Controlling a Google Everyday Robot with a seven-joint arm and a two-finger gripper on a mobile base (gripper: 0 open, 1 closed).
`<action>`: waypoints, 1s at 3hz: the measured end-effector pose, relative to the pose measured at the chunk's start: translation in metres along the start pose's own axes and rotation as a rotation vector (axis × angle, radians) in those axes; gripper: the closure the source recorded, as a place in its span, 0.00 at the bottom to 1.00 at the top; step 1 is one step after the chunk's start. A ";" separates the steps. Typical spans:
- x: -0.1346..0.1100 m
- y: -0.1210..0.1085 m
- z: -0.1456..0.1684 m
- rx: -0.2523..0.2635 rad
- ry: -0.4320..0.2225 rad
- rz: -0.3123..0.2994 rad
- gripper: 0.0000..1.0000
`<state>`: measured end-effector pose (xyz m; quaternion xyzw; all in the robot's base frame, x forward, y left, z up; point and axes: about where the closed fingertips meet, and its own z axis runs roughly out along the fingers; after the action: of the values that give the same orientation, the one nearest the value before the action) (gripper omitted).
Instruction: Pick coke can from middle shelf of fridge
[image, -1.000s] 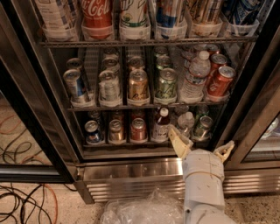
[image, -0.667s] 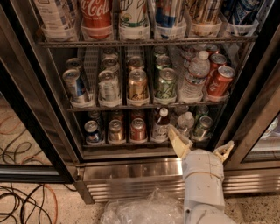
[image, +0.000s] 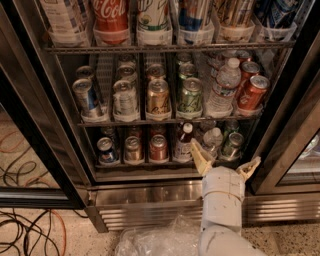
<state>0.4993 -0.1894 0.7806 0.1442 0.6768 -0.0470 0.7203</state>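
The coke can (image: 251, 92), red with a silver lid, stands tilted at the right end of the middle shelf (image: 165, 120) of the fridge (image: 150, 197); a second red can (image: 248, 70) sits behind it. My gripper (image: 225, 162) is below and left of the can, in front of the bottom shelf. It is open and empty, with one finger (image: 200, 156) near the small bottles and the other at lower right.
On the middle shelf, a water bottle (image: 222, 87) stands just left of the coke can, then green (image: 190, 95), gold-orange (image: 157, 97), silver and blue cans. A big red Coca-Cola can (image: 111, 15) stands on the shelf above. A plastic bag (image: 160, 242) and cables (image: 25, 230) lie on the floor.
My gripper has shifted slightly left and up, still open. The cans and bottles have not moved.
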 end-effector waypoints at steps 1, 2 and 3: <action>0.001 0.010 0.024 0.013 -0.111 -0.013 0.00; -0.015 0.021 0.022 -0.014 -0.178 -0.027 0.00; -0.015 0.020 0.022 -0.013 -0.178 -0.027 0.00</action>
<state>0.5247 -0.1779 0.7989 0.1256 0.6123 -0.0648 0.7779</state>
